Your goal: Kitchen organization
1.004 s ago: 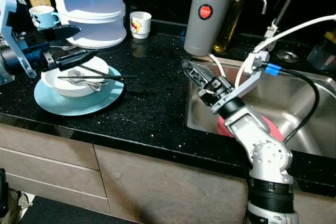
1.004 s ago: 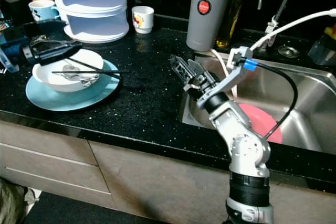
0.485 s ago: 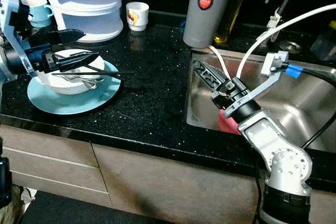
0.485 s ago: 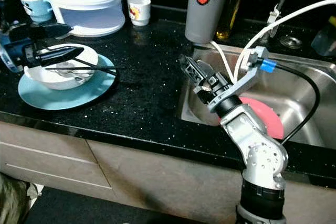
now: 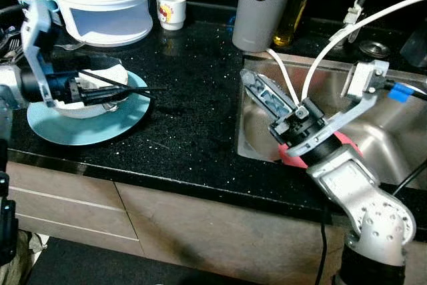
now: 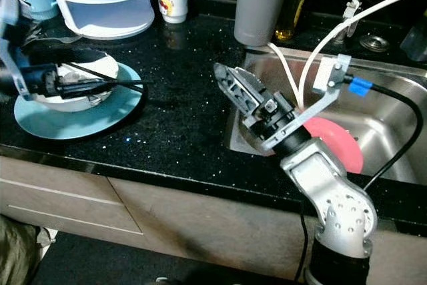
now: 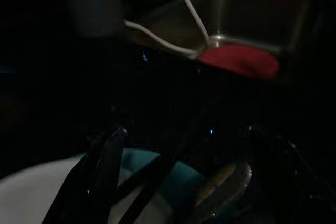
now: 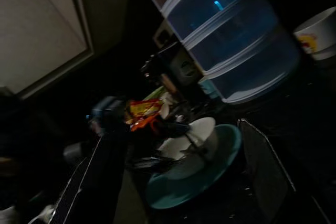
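Over the white bowl (image 5: 100, 81) on the blue plate (image 5: 87, 121), the left gripper (image 5: 100, 90) has dropped lower, fingers pinching 2 black chopsticks (image 5: 123, 89). Right gripper (image 6: 235, 88), jaws spread, has lifted above the sink (image 5: 393, 131) edge.

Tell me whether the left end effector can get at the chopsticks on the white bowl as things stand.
Probably yes. The left end effector is already down at the white bowl, with the chopsticks running out past its fingers toward the sink. Nothing stands between them; whether it grips them I cannot tell.
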`<state>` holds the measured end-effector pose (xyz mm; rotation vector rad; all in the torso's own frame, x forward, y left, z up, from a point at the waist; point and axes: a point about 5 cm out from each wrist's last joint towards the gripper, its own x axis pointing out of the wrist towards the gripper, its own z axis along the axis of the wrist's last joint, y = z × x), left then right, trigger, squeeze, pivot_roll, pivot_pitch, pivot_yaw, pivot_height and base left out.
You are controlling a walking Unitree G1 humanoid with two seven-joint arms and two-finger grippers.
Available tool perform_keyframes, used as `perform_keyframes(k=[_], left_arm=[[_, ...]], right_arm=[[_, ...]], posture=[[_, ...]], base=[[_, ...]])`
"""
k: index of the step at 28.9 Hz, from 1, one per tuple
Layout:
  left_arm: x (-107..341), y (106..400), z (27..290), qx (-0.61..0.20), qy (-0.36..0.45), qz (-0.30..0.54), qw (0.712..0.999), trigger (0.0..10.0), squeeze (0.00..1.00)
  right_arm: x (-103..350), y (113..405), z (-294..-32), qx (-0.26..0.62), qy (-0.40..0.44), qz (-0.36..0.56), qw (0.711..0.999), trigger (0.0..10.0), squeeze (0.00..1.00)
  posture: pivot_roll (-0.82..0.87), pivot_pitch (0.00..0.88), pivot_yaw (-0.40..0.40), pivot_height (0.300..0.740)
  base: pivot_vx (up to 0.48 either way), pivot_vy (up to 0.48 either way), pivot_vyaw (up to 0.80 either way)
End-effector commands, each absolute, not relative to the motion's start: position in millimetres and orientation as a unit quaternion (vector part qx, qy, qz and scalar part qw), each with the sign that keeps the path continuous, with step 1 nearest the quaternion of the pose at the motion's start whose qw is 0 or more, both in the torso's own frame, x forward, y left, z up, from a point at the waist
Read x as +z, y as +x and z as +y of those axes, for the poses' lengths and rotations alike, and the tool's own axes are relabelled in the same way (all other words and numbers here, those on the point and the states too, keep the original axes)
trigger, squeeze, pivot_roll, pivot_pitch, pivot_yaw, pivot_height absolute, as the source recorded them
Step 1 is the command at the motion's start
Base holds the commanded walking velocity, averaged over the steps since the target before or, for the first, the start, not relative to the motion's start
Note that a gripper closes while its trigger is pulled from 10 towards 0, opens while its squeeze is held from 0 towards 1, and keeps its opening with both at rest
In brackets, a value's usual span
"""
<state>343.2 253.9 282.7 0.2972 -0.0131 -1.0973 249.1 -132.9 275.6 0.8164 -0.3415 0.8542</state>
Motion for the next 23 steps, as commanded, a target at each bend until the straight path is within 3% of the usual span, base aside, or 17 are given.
perform_keyframes(k=[1,15,23], left_arm=[[284,347,249,-0.521,0.154,-0.005,0.84,10.0,0.0],[290,359,225,-0.536,0.172,-0.032,0.826,10.0,0.0],[285,359,225,-0.54,0.195,-0.015,0.818,10.0,0.0]], right_arm=[[277,244,-132,0.409,0.382,-0.157,0.814,10.0,0.0],[281,242,-138,0.402,0.38,-0.152,0.819,10.0,0.0],[281,245,-140,0.392,0.379,-0.148,0.825,10.0,0.0]], posture=[[0.0,0.125,-0.031,0.74],[-0.03,0.128,-0.025,0.74],[-0.03,0.122,-0.029,0.74]], base=[[0.0,0.0,0.0],[0.0,0.0,0.0],[0.0,0.0,0.0]])
